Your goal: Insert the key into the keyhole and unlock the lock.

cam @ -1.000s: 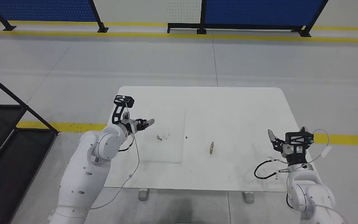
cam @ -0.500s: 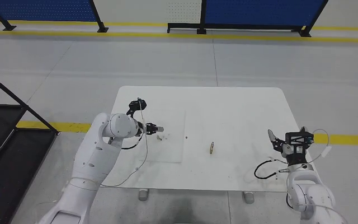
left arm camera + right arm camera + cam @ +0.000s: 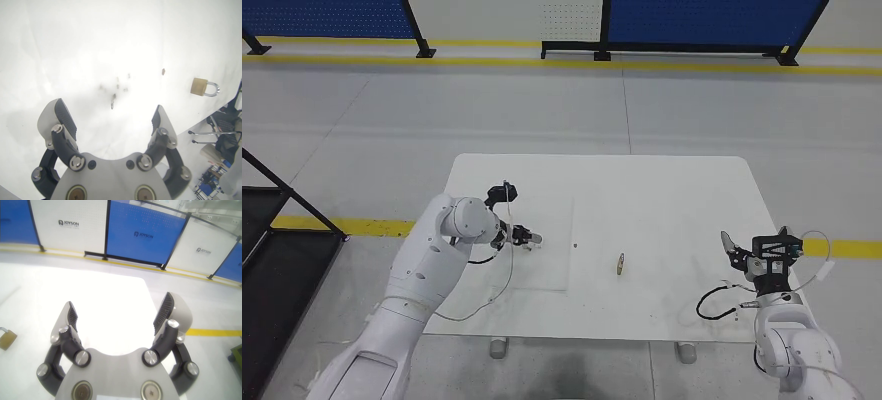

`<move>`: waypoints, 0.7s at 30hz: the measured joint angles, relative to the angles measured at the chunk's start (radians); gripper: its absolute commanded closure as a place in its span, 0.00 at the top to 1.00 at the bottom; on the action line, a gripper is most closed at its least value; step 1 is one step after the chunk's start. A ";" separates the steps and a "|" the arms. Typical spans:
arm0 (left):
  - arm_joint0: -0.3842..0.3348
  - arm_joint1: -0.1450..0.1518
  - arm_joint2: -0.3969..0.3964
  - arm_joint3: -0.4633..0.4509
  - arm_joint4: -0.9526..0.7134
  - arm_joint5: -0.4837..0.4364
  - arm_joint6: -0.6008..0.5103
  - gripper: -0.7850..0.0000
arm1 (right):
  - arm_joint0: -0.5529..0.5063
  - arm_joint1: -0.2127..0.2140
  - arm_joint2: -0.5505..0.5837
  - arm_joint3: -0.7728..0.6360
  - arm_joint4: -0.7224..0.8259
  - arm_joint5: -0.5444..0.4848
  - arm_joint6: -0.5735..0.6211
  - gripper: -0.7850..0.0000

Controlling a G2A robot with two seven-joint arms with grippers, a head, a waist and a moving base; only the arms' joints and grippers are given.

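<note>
So the left arm has swung in from the table's left edge over the last second, and now the left gripper sits right over the key. Its fingers are spread wide with nothing between them, and in the wrist view the key lies flat on the white top just ahead of the gap, not touched yet. To me that means the reach is basically done and the pick-up is the step in hand. It's a thin, flat little thing, so getting the pads under or around it looks fiddly. Further right, the brass lock lies on its side well apart from the key, same spot as before. Way over at the right edge, the right gripper hasn't budged, with its fingers apart and empty.
</note>
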 measured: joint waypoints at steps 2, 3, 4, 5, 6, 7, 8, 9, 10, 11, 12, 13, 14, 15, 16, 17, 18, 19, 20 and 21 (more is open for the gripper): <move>-0.011 0.000 0.008 0.021 -0.005 -0.021 0.002 0.83 | 0.000 0.000 0.000 0.000 0.000 0.000 0.000 1.00; -0.015 0.000 0.012 0.027 -0.007 -0.030 0.003 0.77 | 0.000 0.000 0.000 0.000 0.000 0.000 0.000 1.00; -0.019 -0.001 0.016 0.034 -0.012 -0.040 0.002 0.67 | 0.000 0.000 0.000 0.000 0.000 0.000 0.000 1.00; -0.022 -0.001 0.020 0.037 -0.015 -0.048 0.000 0.64 | 0.000 0.000 0.000 0.000 0.000 0.000 0.000 1.00; -0.024 -0.001 0.023 0.038 -0.016 -0.056 -0.001 0.62 | 0.000 0.000 0.000 0.000 0.000 0.000 0.000 1.00; -0.025 0.000 0.026 0.039 -0.018 -0.063 -0.004 0.57 | 0.000 0.000 0.000 0.000 0.000 0.000 0.000 1.00; -0.025 0.000 0.029 0.038 -0.020 -0.068 -0.007 0.52 | 0.000 0.000 0.000 0.000 0.000 0.000 0.000 1.00; -0.025 0.001 0.030 0.037 -0.020 -0.074 -0.010 0.50 | 0.000 0.000 0.000 0.000 0.000 0.000 0.000 1.00; -0.024 0.002 0.032 0.035 -0.020 -0.080 -0.012 0.49 | 0.000 0.000 0.000 0.000 0.000 0.000 0.000 1.00; -0.023 0.003 0.033 0.033 -0.020 -0.084 -0.014 0.47 | 0.000 0.000 0.000 0.000 0.000 0.000 0.000 1.00; -0.022 0.004 0.034 0.032 -0.019 -0.087 -0.016 0.47 | 0.000 0.000 0.000 0.000 0.000 0.000 0.000 1.00; -0.021 0.005 0.035 0.030 -0.018 -0.091 -0.018 0.46 | 0.000 0.000 0.000 0.000 0.000 0.000 0.000 1.00; -0.021 0.006 0.035 0.029 -0.018 -0.093 -0.018 0.46 | 0.000 0.000 0.000 0.000 0.000 0.000 0.000 1.00; -0.020 0.007 0.036 0.029 -0.019 -0.095 -0.019 0.45 | 0.000 0.000 0.000 0.000 0.000 0.000 0.000 1.00; -0.019 0.008 0.036 0.028 -0.019 -0.098 -0.020 0.44 | 0.000 0.000 0.000 0.000 0.000 0.000 0.000 1.00; -0.019 0.008 0.037 0.027 -0.019 -0.099 -0.019 0.44 | 0.000 0.000 0.000 0.000 0.000 0.000 0.000 1.00; -0.018 0.009 0.037 0.027 -0.019 -0.100 -0.019 0.44 | 0.000 0.000 0.000 0.000 0.000 0.000 0.000 1.00; -0.018 0.010 0.038 0.026 -0.020 -0.100 -0.019 0.44 | 0.000 0.000 0.000 0.000 0.000 0.000 0.000 1.00; -0.018 0.011 0.038 0.026 -0.020 -0.099 -0.019 0.42 | 0.000 0.000 0.000 0.000 0.000 0.000 0.000 1.00; -0.018 0.011 0.039 0.026 -0.020 -0.099 -0.020 0.41 | 0.000 0.000 0.000 0.000 0.000 0.000 0.000 1.00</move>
